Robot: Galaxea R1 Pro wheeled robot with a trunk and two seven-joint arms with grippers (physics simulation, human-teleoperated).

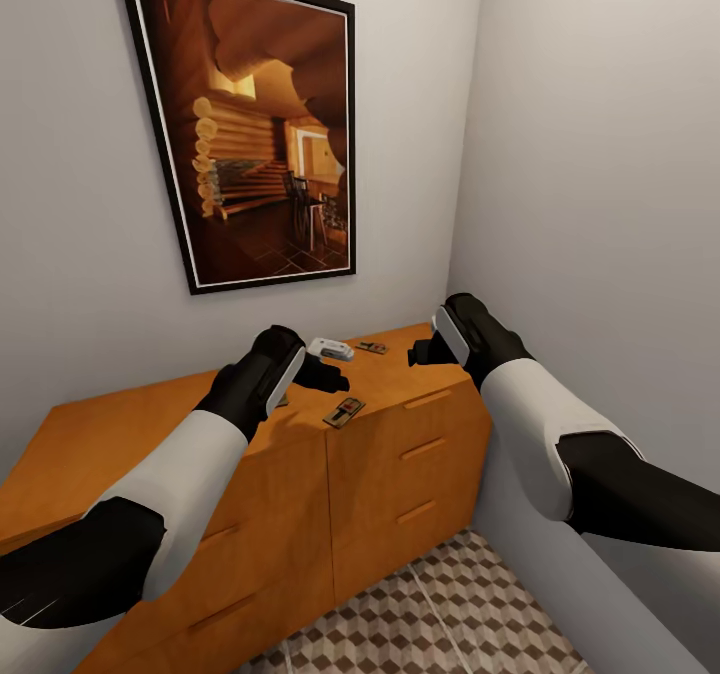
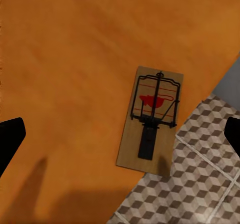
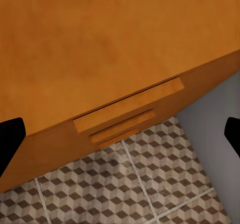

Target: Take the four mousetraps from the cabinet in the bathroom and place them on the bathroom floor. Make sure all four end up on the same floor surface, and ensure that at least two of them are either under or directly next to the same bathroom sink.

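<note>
The left hand is held spread open above the cabinet, its black fingertips seen wide apart at the edges of the left wrist view, nothing between them. Just right of it, a mousetrap lies at the very front edge of the worktop; in the left wrist view the mousetrap is seen with one corner overhanging the bathroom floor. A careless approach could nudge it over the edge, it is judged. Further back rest a white object and a second mousetrap. The right hand is likewise open and empty, above the cabinet's right end. The drawers are all shut, so their contents cannot be told.
</note>
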